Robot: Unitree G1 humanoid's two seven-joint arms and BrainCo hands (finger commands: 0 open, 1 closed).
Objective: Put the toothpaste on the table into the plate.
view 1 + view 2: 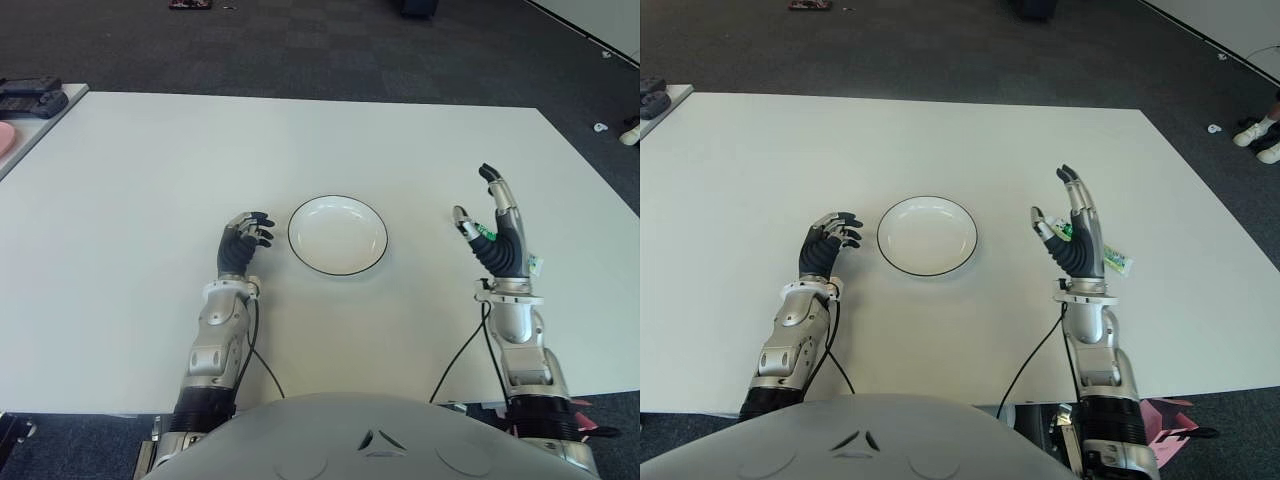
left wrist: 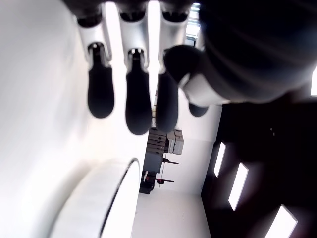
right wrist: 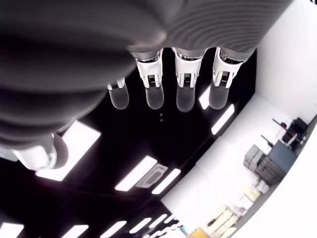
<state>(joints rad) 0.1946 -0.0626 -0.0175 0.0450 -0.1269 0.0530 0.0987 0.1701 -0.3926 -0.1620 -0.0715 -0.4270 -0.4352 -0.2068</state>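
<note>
The right hand [image 1: 1072, 232] is raised above the table [image 1: 940, 140], palm turned inward, its fingers [image 3: 184, 94] stretched out and apart; it holds nothing. The toothpaste [image 1: 1116, 262] lies on the table just behind this hand, toward the right edge, mostly hidden by the palm; only its white and green end shows. The plate [image 1: 927, 235] stands well apart from it, in the middle of the table's near half, and it is empty. The left hand [image 1: 246, 240] shows just beside the plate on its left, fingers loosely bent, holding nothing.

The table is white and wide, bare around the plate. At its far left edge a second white surface [image 1: 40, 120] carries a dark object [image 1: 30, 97]. The floor [image 1: 330, 50] around is dark grey carpet tiles. At the right, shoes [image 1: 1262, 132] stand on the floor.
</note>
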